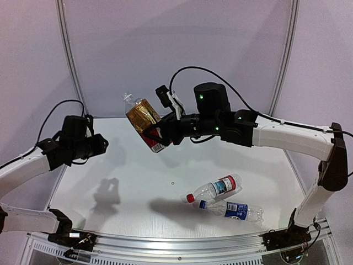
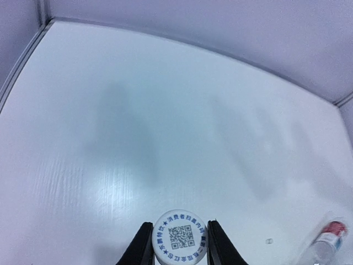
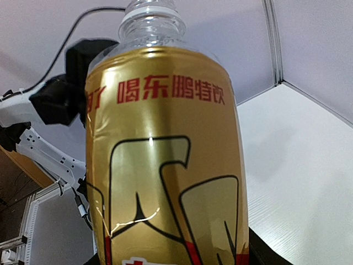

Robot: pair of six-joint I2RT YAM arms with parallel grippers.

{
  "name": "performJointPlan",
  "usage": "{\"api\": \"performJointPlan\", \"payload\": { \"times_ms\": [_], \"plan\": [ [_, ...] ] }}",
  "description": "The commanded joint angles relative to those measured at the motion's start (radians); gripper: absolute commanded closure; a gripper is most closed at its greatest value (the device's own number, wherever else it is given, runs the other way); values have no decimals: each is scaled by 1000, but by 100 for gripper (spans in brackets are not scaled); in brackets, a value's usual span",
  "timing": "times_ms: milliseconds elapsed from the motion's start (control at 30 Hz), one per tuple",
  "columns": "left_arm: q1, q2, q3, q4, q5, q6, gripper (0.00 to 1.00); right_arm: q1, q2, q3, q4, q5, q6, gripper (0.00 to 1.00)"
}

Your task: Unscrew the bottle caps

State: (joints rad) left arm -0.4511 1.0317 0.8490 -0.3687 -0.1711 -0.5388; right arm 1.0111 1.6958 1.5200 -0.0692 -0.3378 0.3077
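White cap (image 2: 179, 238): off its bottle and pinched across its rim between the left fingers (image 2: 217, 245), printed face toward the wrist camera, hanging above bare tabletop (image 1: 138, 187)
Cap risk: the hold looks to be at the very tips on a small, slick rim. A twitch could pop it out, and a round cap dropped from up there would probably roll, perhaps off the edge
Amber bottle (image 1: 143, 117): held in the air, tilted, its lower part gripped by the right fingers (image 3: 259, 253), with the gold label filling the right wrist view
Neck (image 3: 149, 19): uncapped and pointing up and away from the right arm
Spill risk: low, as the bottle looks empty, so further tipping of the right wrist, or a hard set-down, is unlikely to send liquid out of the open mouth
Red-capped bottle (image 1: 215, 189): lying on its side at the right, red cap (image 1: 190, 197) on
Blue-label bottle (image 1: 236, 210): lying just in front of it and seemingly touching it, blue cap (image 1: 202, 204) on
Pick-up risk: both can roll — nudging one likely shifts the other toward the near edge, and a grip on the thin clear wall may crush or slip
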Motion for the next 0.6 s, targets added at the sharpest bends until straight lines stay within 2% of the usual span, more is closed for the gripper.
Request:
{"api": "performJointPlan", "payload": {
  "times_ms": [0,133,333,567],
  "plan": [
    [-15,48,-95,163,-219,-12,76,-6,-55,-25,-21,14,-1,100],
    [-39,148,-147,226,-344,-2,76,-6,-59,-28,-33,18,-4,100],
    [-31,282,-176,262,-273,-2,65,-6,-62,-27,-38,26,-5,100],
    [-23,279,-240,298,-219,-45,52,-5,-57,-25,-38,24,-5,100]
  ]
}}
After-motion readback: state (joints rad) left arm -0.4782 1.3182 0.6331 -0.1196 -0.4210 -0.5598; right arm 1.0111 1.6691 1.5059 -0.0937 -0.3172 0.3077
